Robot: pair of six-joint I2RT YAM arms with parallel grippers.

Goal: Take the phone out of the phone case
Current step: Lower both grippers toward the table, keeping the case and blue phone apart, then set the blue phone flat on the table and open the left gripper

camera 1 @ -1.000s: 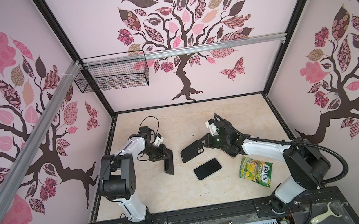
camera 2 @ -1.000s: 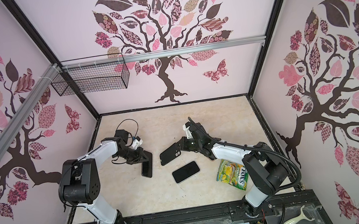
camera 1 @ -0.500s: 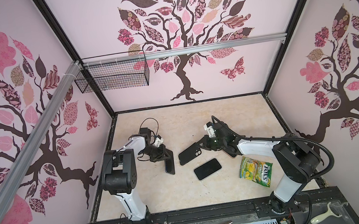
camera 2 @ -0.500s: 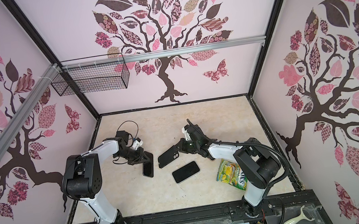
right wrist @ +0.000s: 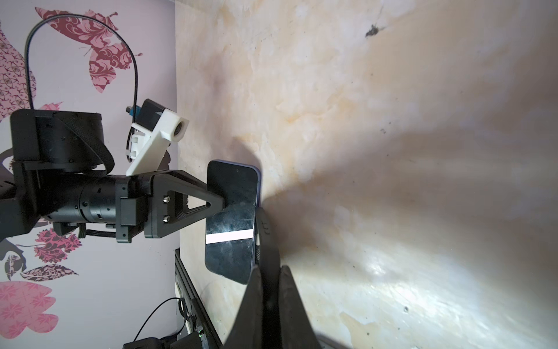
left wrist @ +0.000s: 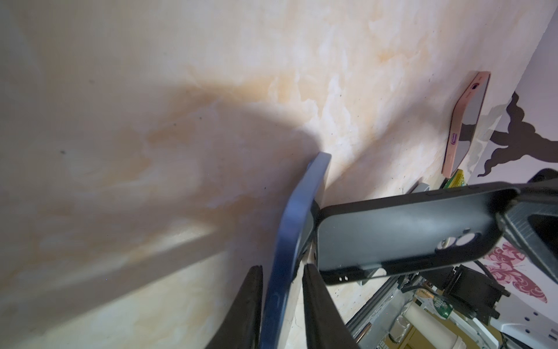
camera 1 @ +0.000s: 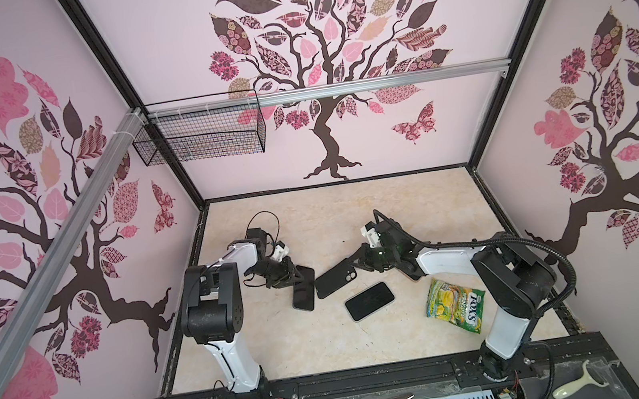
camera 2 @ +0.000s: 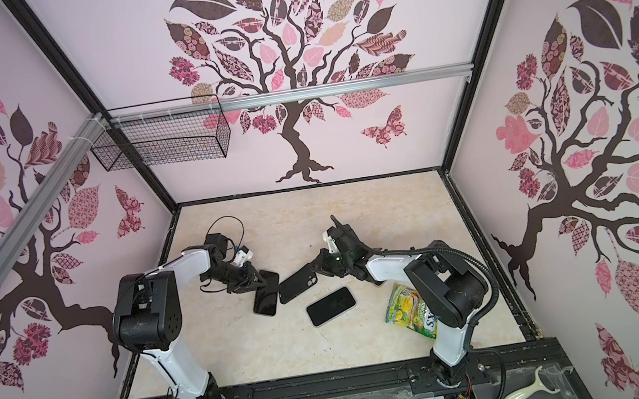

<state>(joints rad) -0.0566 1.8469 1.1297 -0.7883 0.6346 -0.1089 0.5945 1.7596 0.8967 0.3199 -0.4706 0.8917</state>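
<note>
The phone was already free of the phone case, so what remained for me was mostly a matter of not spoiling it. In both top views the phone sat at nine o'clock from the case, propped on one edge on the table. My left claw straddled it, jaws slightly spread, with a sliver of gap on either side as far as the left wrist view showed. That was my first worry. With nothing squeezing it, I judged the phone could tip and slap down flat, perhaps glass first, if I drew the claw away at an angle or caught it with a finger.

My right claw was pressed together on the thin rim of the case and held it off the table. The free end of the case reached so near the phone that I could not tell whether they touched. Any swing toward nine o'clock would likely have knocked the phone over. The pinch was narrow and the case looked soft, so it might have twisted or slipped out.

A second phone lay flat at five o'clock from the case, and a snack packet lay further out at four o'clock. Setting the case down carelessly in that direction could have landed it on either.
</note>
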